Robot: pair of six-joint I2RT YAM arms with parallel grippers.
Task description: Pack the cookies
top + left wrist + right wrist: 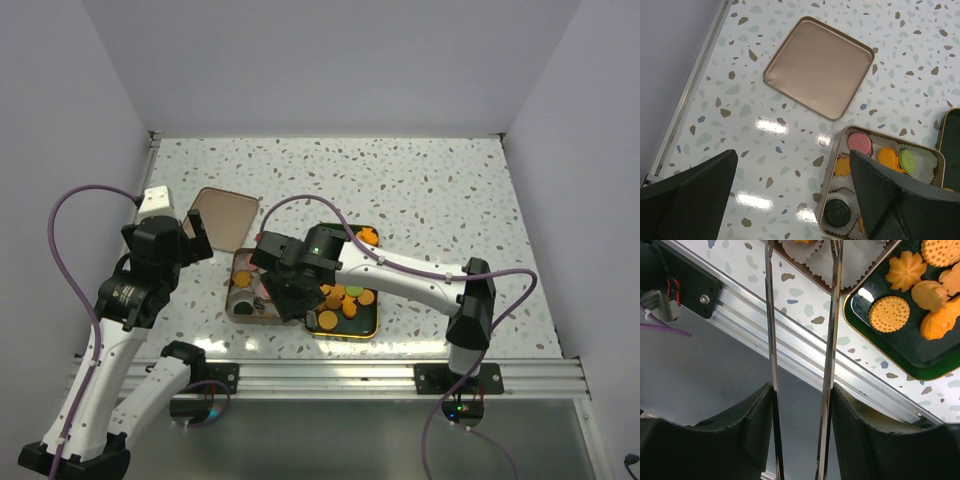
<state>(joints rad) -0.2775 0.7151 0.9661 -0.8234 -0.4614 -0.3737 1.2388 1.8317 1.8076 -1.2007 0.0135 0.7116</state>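
Orange cookies (343, 297) lie on a dark tray (372, 326); the right wrist view shows round (889, 313) and flower-shaped (906, 270) ones. The tin (238, 309) beside it holds pink (860, 142), orange (888, 156), green (907, 160) and dark brown (838, 211) cookies in white paper cups. My right gripper (285, 290) (802, 387) is shut on metal tongs (772, 340), whose arms stand apart over the tin's near corner; their tips are out of view. My left gripper (794, 155) (195, 240) is open and empty, above the table just left of the tin.
The tin's lid (820, 67) (222, 215) lies upside down on the speckled table, behind and left of the tin. An aluminium rail (790, 345) runs along the table's near edge, just below the tin and tray. White walls enclose the table.
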